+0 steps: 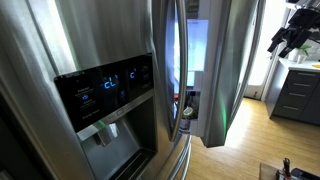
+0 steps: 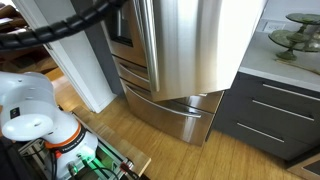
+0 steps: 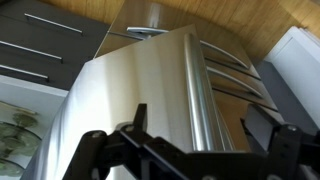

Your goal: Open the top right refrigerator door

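Kitchen wood floor (image 2: 150, 140) below, the top right refrigerator door (image 2: 195, 45) stood swung well out, so the task looked nearly done. The hand (image 3: 190, 150) gaped wide by its handle (image 3: 203, 95), holding nothing.

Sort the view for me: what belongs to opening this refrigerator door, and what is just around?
Job: top right refrigerator door, its bar handle, end effector.
Just around: dispenser door, lower drawer front, grey cabinet drawers, green tiered stand.
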